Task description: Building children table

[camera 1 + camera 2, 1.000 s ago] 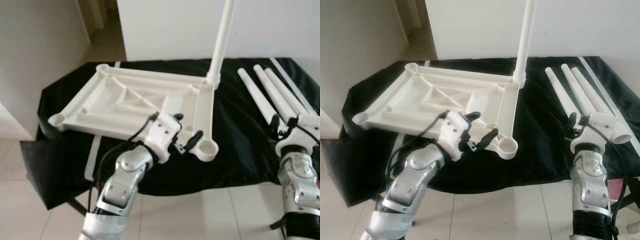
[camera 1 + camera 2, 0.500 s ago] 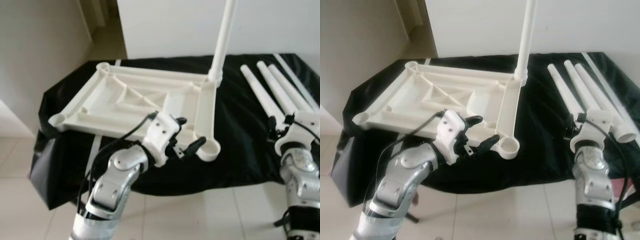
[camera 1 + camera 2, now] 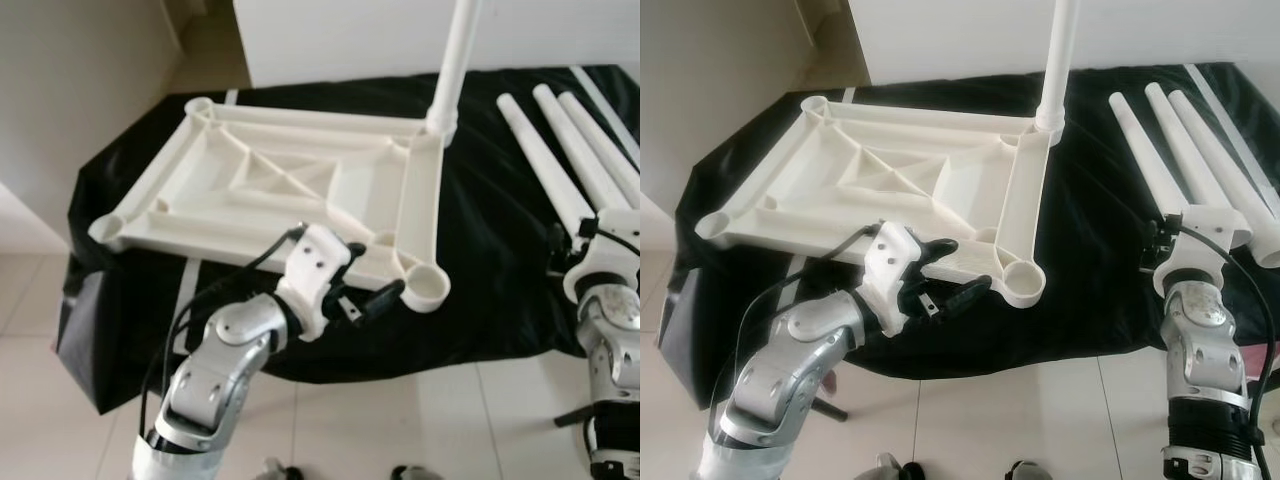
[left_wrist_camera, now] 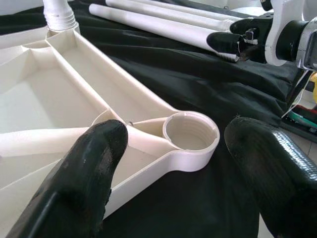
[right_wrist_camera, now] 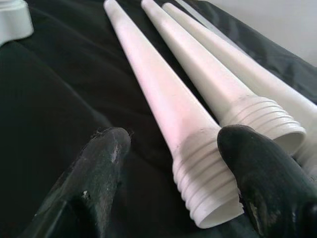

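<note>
A white plastic tabletop (image 3: 290,200) lies upside down on a table draped in black cloth (image 3: 480,270), its ribbed underside facing up; it covers the left and middle of that surface. One white leg (image 3: 455,60) already stands upright, screwed into the tabletop's far right corner. The near right corner ends in an open threaded socket (image 3: 428,288), close to the table's front edge.

I have the left gripper (image 3: 950,268) just beside that socket, at the tabletop's near edge. Its fingers are spread apart with nothing between them; in the left wrist view one finger (image 4: 89,163) sits over the rib leading to the socket.

Three loose white legs (image 3: 1185,150) lie side by side toward the table's right edge, tapered, with threaded ends pointing toward me. The right gripper (image 5: 168,183) is at those threaded ends, fingers spread either side of the nearest leg (image 5: 163,109) without clamping it.

I can read no brand, label or writing on any part.
</note>
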